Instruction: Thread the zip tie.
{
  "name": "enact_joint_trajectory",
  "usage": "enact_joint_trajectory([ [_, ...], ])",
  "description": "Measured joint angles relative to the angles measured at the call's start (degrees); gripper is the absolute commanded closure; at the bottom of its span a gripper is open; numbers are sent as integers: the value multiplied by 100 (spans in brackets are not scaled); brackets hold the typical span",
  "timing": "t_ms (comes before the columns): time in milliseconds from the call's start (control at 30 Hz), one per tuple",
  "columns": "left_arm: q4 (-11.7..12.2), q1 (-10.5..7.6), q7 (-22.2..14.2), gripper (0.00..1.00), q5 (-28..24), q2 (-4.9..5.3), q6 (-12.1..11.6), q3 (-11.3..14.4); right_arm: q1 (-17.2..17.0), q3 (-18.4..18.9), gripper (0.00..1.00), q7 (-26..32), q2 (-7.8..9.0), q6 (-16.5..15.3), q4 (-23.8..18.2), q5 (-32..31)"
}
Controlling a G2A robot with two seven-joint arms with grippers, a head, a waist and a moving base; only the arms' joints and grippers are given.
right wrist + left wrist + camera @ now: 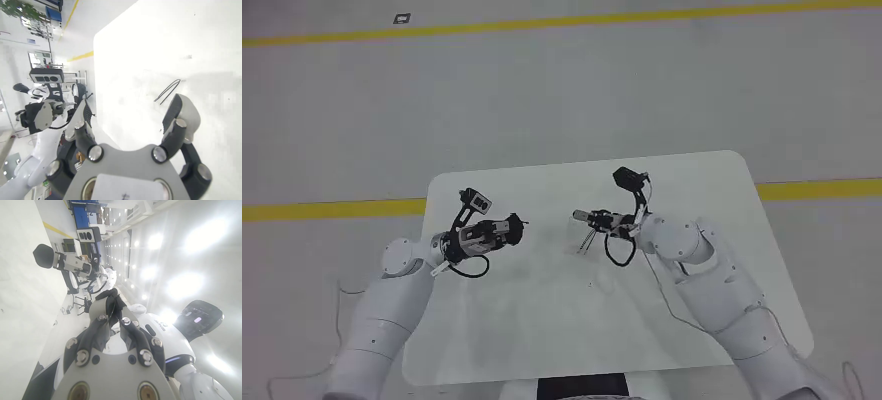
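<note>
Black and bent into a narrow hairpin, the zip tie [167,92] lies flat on the white table [542,320]. In the top view it sits just right of the frame's centre, right under the right gripper [130,97], whose fingers are spread wide with nothing between them. Left of centre, the left gripper [113,294] hangs above the table, fingers pressed together on a bulky black item sticking out around the fingertips.

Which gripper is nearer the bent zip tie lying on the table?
Right. The open right gripper hangs close beside the zip tie; the left gripper is farther off across the table, shut on a bulky black item.
</note>
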Motion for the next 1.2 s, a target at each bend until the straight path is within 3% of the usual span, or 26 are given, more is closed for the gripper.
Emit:
enact_joint_trajectory([
  [167, 0, 0, 0, 100, 0, 0, 0, 0, -139, 393, 0, 1113, -525, 0, -223, -1355],
  [200, 0, 0, 0, 100, 0, 0, 0, 0, -142, 411, 0, 1281, -558, 0, -233, -1536],
  [533, 0, 0, 0, 100, 0, 0, 0, 0, -151, 385, 0, 1177, -546, -26, -230, -1449],
  [633, 0, 0, 0, 100, 0, 0, 0, 0, -123, 212, 0, 1185, -540, -30, -314, -1612],
  [800, 0, 0, 0, 100, 0, 0, 0, 0, 218, -126, 0, 1615, -597, 1, -250, -1916],
  [967, 0, 0, 0, 100, 0, 0, 0, 0, 673, -397, 0, 2147, -784, 0, 253, -2226],
  [1200, 0, 0, 0, 100, 0, 0, 0, 0, 927, -311, 0, 2487, -1172, 0, 881, -2610],
])
